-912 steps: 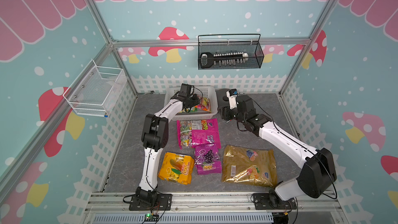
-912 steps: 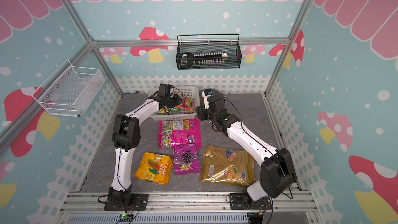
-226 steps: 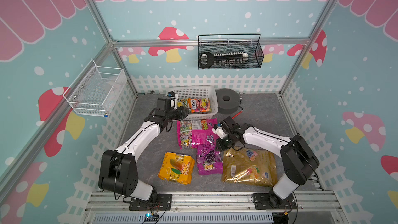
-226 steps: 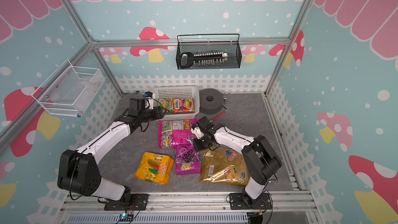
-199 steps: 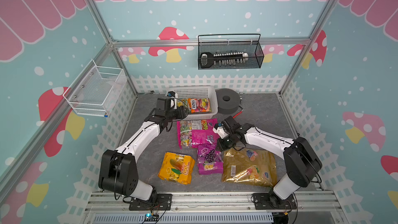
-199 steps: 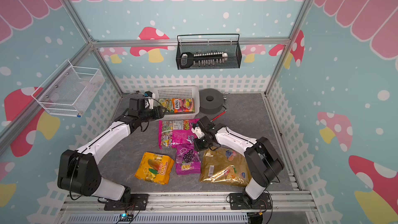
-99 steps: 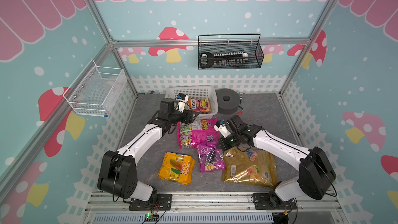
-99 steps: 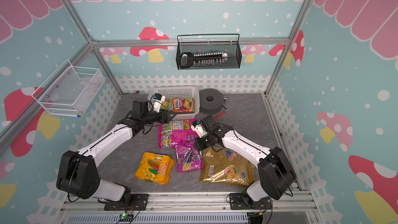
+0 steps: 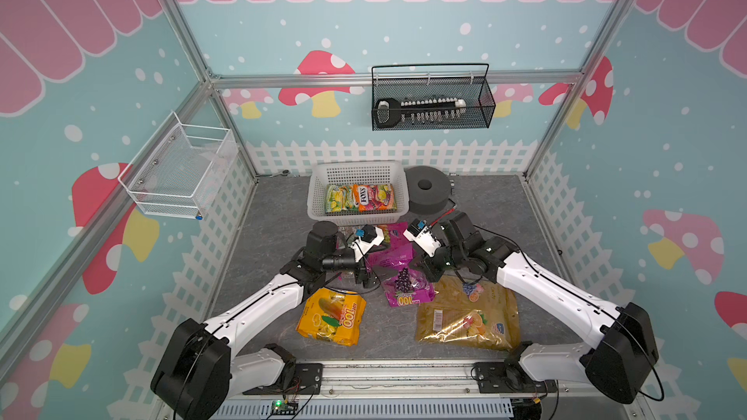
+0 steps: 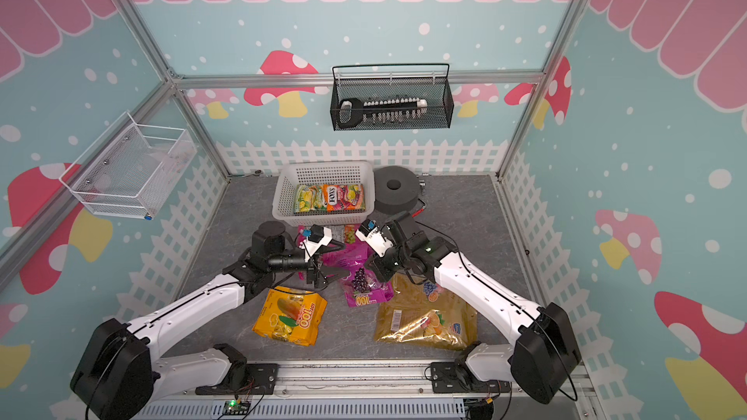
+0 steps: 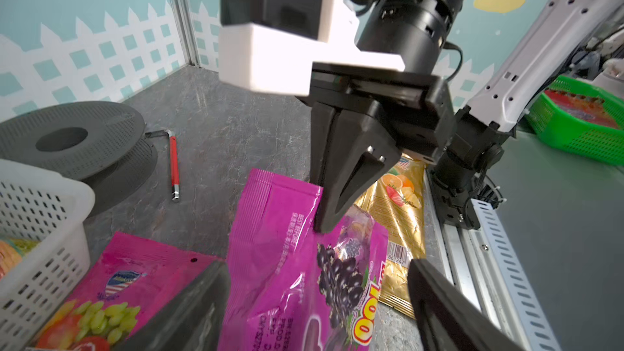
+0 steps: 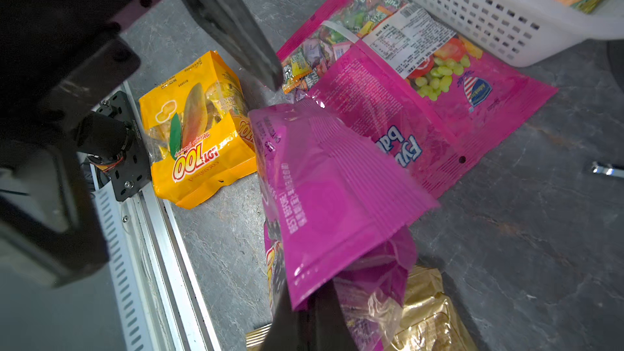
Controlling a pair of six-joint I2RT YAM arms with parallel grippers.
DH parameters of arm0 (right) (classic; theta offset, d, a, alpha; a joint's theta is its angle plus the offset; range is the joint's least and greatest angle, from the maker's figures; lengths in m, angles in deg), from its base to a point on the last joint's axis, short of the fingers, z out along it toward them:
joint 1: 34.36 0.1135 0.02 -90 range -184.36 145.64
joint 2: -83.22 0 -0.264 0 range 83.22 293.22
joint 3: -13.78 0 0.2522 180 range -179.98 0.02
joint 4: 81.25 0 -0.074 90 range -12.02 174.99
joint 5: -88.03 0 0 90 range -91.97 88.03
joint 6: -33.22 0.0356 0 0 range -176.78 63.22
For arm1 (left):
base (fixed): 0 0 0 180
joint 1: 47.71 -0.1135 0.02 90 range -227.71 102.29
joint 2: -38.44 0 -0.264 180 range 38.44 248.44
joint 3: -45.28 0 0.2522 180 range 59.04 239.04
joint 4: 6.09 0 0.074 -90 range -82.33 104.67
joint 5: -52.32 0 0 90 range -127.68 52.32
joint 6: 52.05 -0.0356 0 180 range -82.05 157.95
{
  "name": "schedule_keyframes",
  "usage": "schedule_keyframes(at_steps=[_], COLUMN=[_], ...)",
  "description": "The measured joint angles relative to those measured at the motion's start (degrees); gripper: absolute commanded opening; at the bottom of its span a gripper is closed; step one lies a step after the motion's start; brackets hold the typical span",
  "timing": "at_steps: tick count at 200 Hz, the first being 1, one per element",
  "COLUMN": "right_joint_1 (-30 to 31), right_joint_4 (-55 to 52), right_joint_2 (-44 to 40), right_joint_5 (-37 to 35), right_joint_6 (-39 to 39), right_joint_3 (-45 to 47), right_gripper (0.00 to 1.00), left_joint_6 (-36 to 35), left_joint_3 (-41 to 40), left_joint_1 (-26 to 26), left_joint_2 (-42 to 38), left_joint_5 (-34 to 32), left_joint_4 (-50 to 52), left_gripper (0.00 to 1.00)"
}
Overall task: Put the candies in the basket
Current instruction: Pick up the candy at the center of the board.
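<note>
**Purple bag pinched at its edge; left gripper standing open**

The right gripper (image 9: 422, 268) is clamping fully closed on the sealed top edge of the purple bag (image 9: 406, 290). That edge is standing raised. The printed end is hanging low and overlapping a corner of the gold bag (image 9: 469, 317). Whether the low end is touching the floor (image 9: 275, 236) cannot be told.

The left gripper (image 11: 315, 263) is hovering with jaws spread wide and gripping nothing. In its wrist view one finger (image 11: 189, 305) is showing on each side of the purple bag.

The magenta bag (image 9: 394, 250) is lying flat beneath both grippers, its far edge just beside the front wall of the basket (image 9: 355, 218). The basket is sitting at the back of the floor with small bags (image 9: 359, 197) lying inside. The spool (image 9: 426, 195) is standing just beside its right side, and the red stick (image 11: 174, 167) is lying at the spool's front.

The orange bag (image 9: 331, 315) is lying apart, near the front rail.

Bare floor is showing left of the basket and orange bag, and right of the spool and gold bag.
</note>
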Motion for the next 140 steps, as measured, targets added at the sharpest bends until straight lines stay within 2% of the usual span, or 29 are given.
schedule_keyframes(at_steps=[26,55,104,140], right_joint_1=[0.00,0.00,0.00,0.00], right_joint_4=[-0.15,-0.66,-1.11,-1.36], right_joint_2=[-3.21,-4.61,-4.81,-4.81], right_joint_5=[-0.46,-0.90,-1.01,-1.40], right_joint_6=[-5.55,-10.21,-14.67,-15.04], right_joint_3=[0.00,0.17,1.14,1.18], right_gripper=[0.00,0.00,0.00,0.00], left_joint_6=[-6.21,-10.08,-15.10,-18.93], left_joint_3=[1.27,2.45,2.58,2.58], left_joint_1=[2.71,4.15,4.48,4.66], left_joint_2=[2.25,3.98,3.89,3.21], left_joint_5=[-3.06,-4.81,-7.39,-8.20], left_joint_4=[1.03,1.46,2.58,3.26], left_gripper=[0.84,0.76,0.41,0.29])
